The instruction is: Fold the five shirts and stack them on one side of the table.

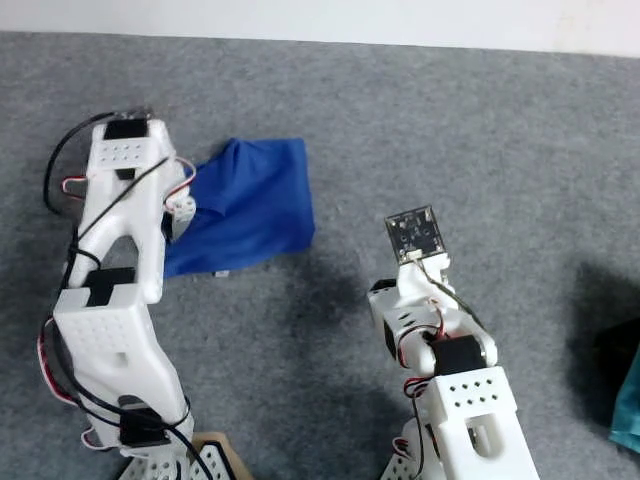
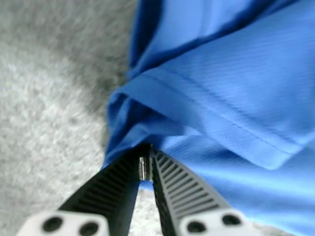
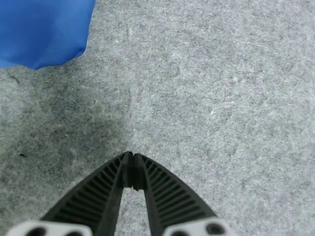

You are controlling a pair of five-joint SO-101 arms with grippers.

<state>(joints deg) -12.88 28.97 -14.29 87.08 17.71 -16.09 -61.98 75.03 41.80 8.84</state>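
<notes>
Your blue shirt [image 1: 250,205] lies in the upper left of the high view as a rough rectangle, flat on the grey table [image 1: 470,120]. Its left edge runs under the left arm [image 1: 125,230], which reaches up the left side of the frame. At that edge you find the left gripper [image 1: 180,212] down on the cloth. The left wrist view shows the cloth close up: a hemmed edge crosses the fabric, which bunches into creases towards the gripper. Its fingers [image 2: 115,184] are closed together, with a pinch of blue fabric caught at their tips.

Your right gripper [image 3: 133,172] has its fingers [image 3: 162,189] pressed together with nothing between them. It hangs over bare grey table, and one corner of the blue shirt shows in its wrist view, well apart from the fingertips. In the high view the right arm [image 1: 450,390] stands in the lower middle of the frame, below and to the right of the shirt and clear of it.

At the right edge of the high view, about two thirds of the way down, a teal cloth [image 1: 628,400] is cut off by the frame, far from the blue shirt
</notes>
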